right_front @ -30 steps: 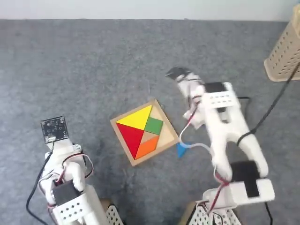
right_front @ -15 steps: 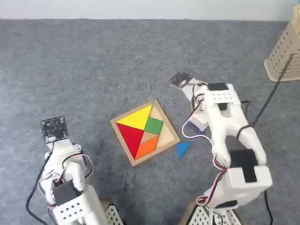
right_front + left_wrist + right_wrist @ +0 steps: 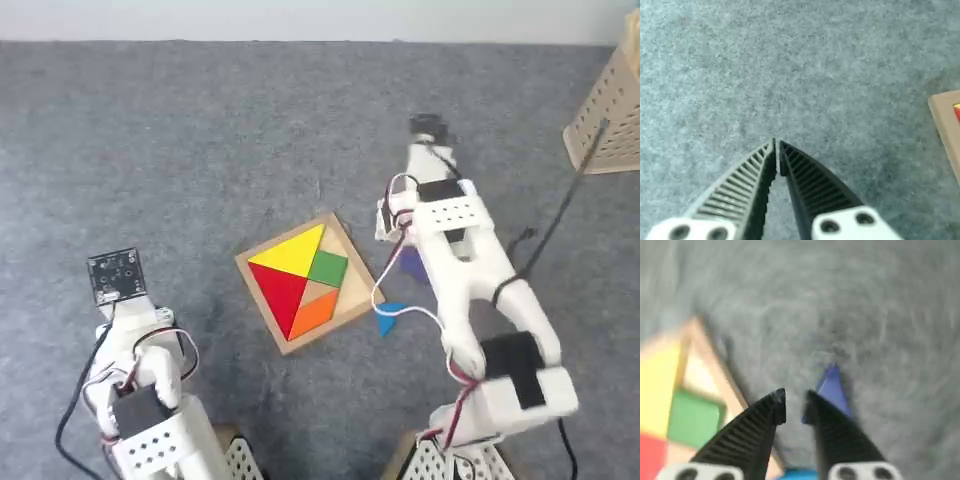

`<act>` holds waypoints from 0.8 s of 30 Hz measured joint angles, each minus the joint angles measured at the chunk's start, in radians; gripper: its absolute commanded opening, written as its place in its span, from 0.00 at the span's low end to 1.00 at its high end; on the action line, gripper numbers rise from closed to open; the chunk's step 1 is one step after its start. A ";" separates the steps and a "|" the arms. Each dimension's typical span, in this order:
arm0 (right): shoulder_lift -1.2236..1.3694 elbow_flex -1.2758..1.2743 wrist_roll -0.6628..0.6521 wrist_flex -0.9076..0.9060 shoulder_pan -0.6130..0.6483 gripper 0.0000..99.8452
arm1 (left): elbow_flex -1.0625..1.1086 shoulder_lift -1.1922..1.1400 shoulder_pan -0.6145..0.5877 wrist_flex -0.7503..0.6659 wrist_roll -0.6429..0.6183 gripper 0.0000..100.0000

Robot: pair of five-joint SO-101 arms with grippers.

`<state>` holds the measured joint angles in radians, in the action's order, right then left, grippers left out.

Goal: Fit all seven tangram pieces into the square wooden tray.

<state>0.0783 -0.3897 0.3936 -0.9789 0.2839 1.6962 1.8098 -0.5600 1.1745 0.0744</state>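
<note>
Wooden tray [image 3: 358, 290], part filled, sits mid-surface with a dark blue piece [image 3: 834, 390] and a light blue triangle [image 3: 388, 318] loose just beside it. The right jaws hang slightly parted and empty over the dark blue piece, likely lined up to grasp it. The left jaws are clenched on nothing.

Two grippers: the left gripper [image 3: 776, 145] and the right gripper [image 3: 795, 402]. One square wooden tray [image 3: 358, 256] with four coloured pieces in it: one yellow triangle [image 3: 295, 255], one red triangle [image 3: 280, 290], one green square [image 3: 327, 268], one orange piece [image 3: 315, 312]. Two blue pieces outside the tray: one dark blue piece [image 3: 834, 390] just beside the right gripper, one light blue triangle [image 3: 388, 318] just off the tray's right corner.
</note>
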 measured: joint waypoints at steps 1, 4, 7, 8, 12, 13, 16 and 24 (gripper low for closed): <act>0.031 0.000 0.068 0.000 0.000 0.31 | 0.000 0.000 0.000 0.000 0.000 0.01; 0.118 0.031 0.135 0.006 -0.003 0.33 | 0.000 0.000 0.000 0.000 0.000 0.01; 0.221 0.084 0.141 -0.005 0.002 0.27 | 0.000 0.000 0.000 0.000 0.000 0.01; 0.252 0.115 0.126 -0.021 0.002 0.26 | 0.000 0.000 0.000 0.000 0.000 0.01; 0.325 0.235 -0.064 -0.141 -0.037 0.22 | 0.000 0.000 0.002 0.000 0.000 0.01; 0.338 0.259 -0.129 -0.172 -0.052 0.22 | 0.000 0.000 0.002 0.000 0.000 0.01; 0.351 0.305 -0.302 -0.226 -0.089 0.21 | 0.000 0.000 0.002 0.000 0.000 0.01; 0.373 0.407 -0.766 -0.311 -0.140 0.11 | 0.000 0.000 0.002 0.000 0.000 0.01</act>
<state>0.4511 0.0169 -0.3721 -1.2904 0.1442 1.6962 1.8098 -0.5585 1.1745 0.0744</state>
